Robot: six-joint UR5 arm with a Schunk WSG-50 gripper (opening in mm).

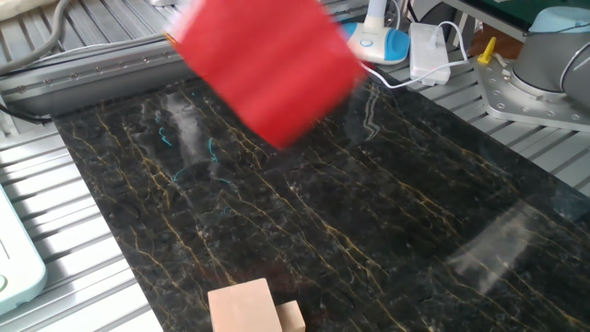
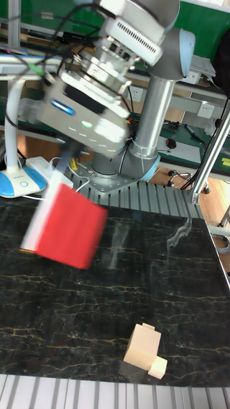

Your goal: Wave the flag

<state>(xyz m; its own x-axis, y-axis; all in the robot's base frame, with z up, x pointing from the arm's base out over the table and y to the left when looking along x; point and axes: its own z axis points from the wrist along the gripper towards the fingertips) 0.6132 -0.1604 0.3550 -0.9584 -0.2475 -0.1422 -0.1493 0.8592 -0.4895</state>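
The flag [image 1: 265,72] is in the air above the back of the dark marble table [image 1: 387,231], blurred by motion, its broad red face turned to the fixed camera. In the tall fixed view the flag [image 2: 69,227] hangs tilted just under my gripper [image 2: 64,167], with a pale strip of stick along its left edge. The gripper is blurred too and points down at the left of the table, shut on the flag's upper end. The grip point itself is smeared. My gripper is out of frame in the fixed view.
A pale wooden block [image 1: 244,309] lies near the front edge, also seen as wooden block [image 2: 145,348]. A white lamp with a blue base [image 1: 373,41], a white adapter [image 1: 429,51] with cable, and the arm's base [image 1: 544,65] stand behind the table.
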